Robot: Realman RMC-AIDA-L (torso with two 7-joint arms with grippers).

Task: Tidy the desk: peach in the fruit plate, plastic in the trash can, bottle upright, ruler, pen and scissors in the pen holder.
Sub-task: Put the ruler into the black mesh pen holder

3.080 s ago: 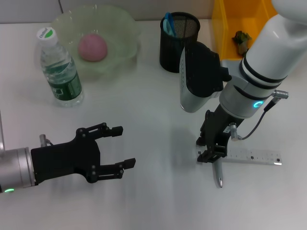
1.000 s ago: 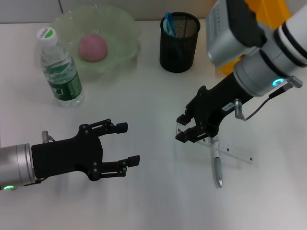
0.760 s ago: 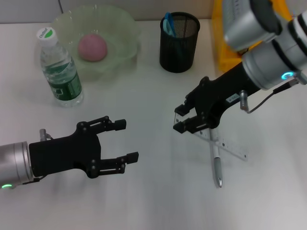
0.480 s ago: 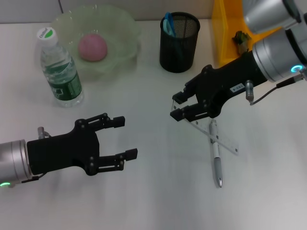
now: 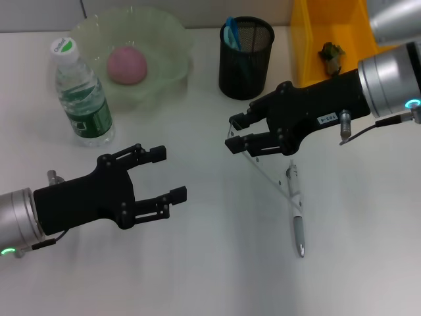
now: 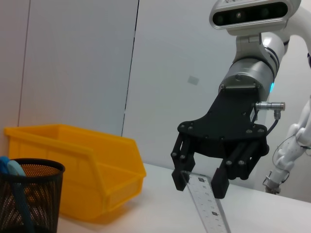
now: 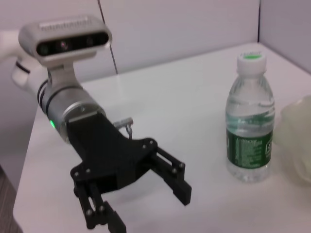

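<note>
My right gripper [image 5: 238, 135] is shut on one end of the clear ruler [image 5: 264, 174], which slants down toward the pen [image 5: 297, 214] lying on the desk [image 5: 217, 263]. The left wrist view shows that gripper [image 6: 199, 179] pinching the ruler [image 6: 210, 206]. My left gripper [image 5: 163, 175] hovers open and empty at the front left, also seen as the left gripper [image 7: 141, 204]. The peach [image 5: 127, 64] lies in the fruit plate [image 5: 168, 36]. The bottle [image 5: 82, 95] stands upright. The scissors [image 5: 231, 31] are in the pen holder [image 5: 245, 59]. A crumpled piece of plastic [image 5: 331, 54] lies in the trash can [image 5: 309, 39].
The pen holder stands just behind my right gripper, with the trash can beside it at the back right. The bottle [image 7: 250, 145] stands behind my left gripper, next to the fruit plate.
My right gripper took hold of the ruler, then swung up and to the left with it. The ruler now slants off the desk. The pen stayed put and the left gripper barely shifted.
</note>
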